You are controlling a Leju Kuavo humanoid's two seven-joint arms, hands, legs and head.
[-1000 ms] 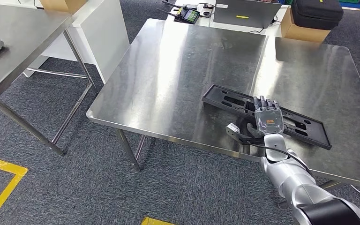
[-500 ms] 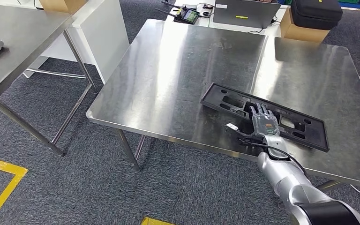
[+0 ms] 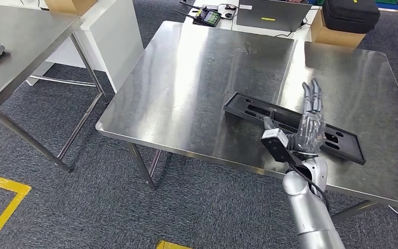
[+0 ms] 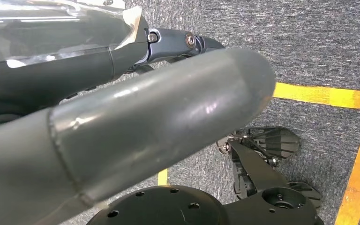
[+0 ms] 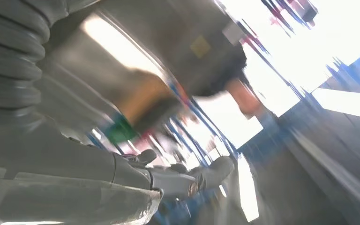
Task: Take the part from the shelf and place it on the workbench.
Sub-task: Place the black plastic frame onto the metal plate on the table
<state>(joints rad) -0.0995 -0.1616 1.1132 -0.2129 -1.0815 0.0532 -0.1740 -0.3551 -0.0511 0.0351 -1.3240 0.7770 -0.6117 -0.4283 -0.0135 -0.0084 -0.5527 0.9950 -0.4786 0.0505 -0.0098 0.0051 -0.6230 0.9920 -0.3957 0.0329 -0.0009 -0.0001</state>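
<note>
The part [image 3: 295, 126] lay flat on the table [image 3: 197, 78]. The right hand [image 3: 310, 122] hovered above it, fingers spread, empty; a careless withdrawal could snag and drag the part.

We see a stainless steel table [image 3: 197, 78] on thin metal legs, standing on grey carpet [image 3: 57, 207]; yellow floor tape [image 3: 2, 199] marks a corner; a second steel table [image 3: 20, 46] stands beside it; behind, a laptop [image 3: 272, 13], a cardboard box [image 3: 331, 35] and a black bag [image 3: 350, 13].
</note>
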